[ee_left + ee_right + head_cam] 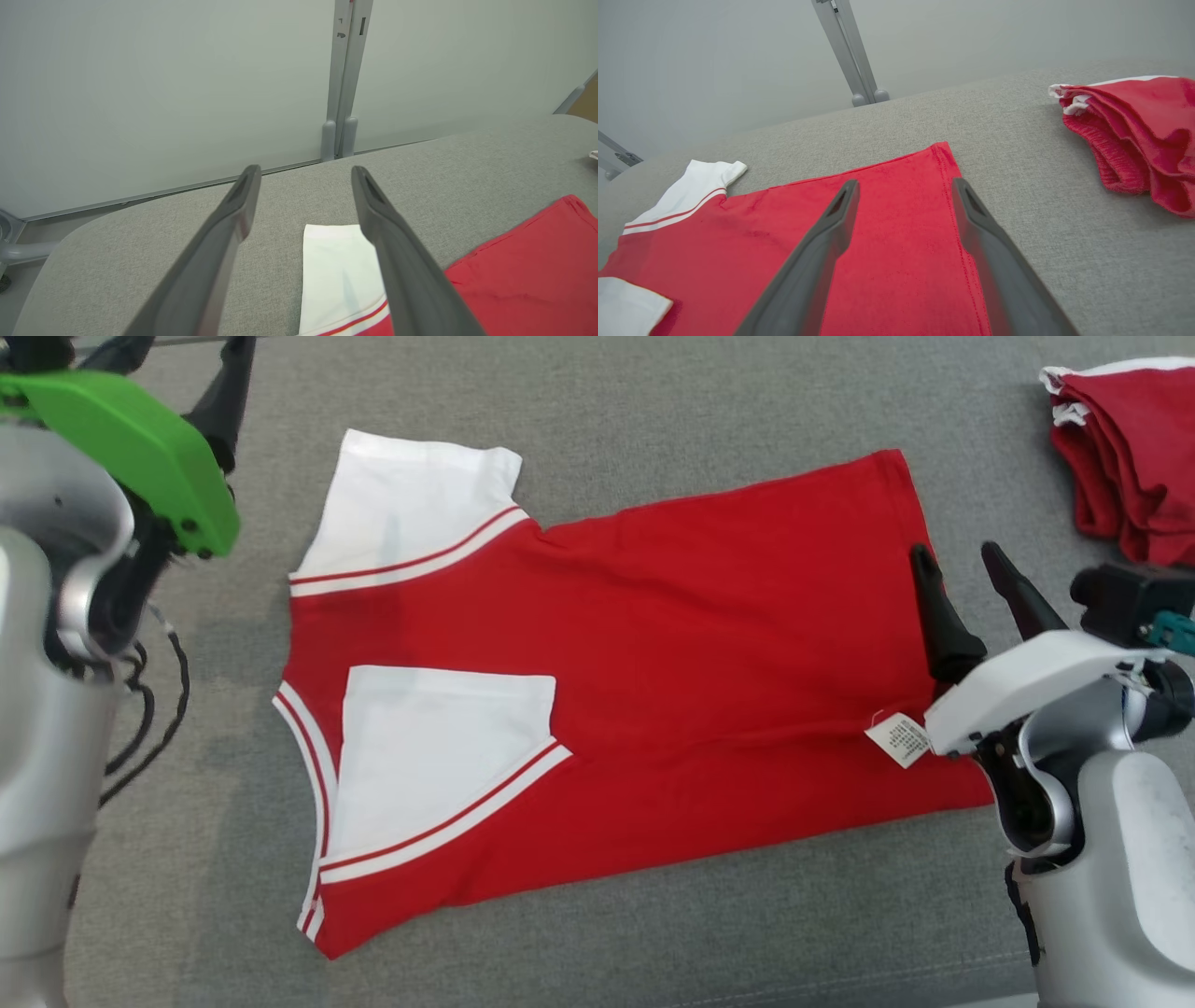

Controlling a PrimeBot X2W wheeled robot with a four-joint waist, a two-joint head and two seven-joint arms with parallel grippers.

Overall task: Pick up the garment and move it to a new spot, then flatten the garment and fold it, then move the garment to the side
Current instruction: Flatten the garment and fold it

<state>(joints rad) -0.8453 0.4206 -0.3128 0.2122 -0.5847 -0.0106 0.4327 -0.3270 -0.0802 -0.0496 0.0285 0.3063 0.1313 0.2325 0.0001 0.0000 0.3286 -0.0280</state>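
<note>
One red garment [653,691], one white sleeve [448,747] folded onto it, lies flat at the middle of the grey surface [653,943]. At its 3 o'clock hem the right gripper [954,553] gapes wide and empty, straddling the hem edge; contact with the cloth cannot be told. At 10 o'clock the left gripper [304,170] spreads as wide, holding nothing, above the other white sleeve [336,270]. The head view crops the red pile [1134,457] at 2 o'clock; the right wrist view shows more.

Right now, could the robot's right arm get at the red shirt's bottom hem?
Probably yes: the right gripper is open at the hem of the red shirt, with nothing lying between them.
</note>
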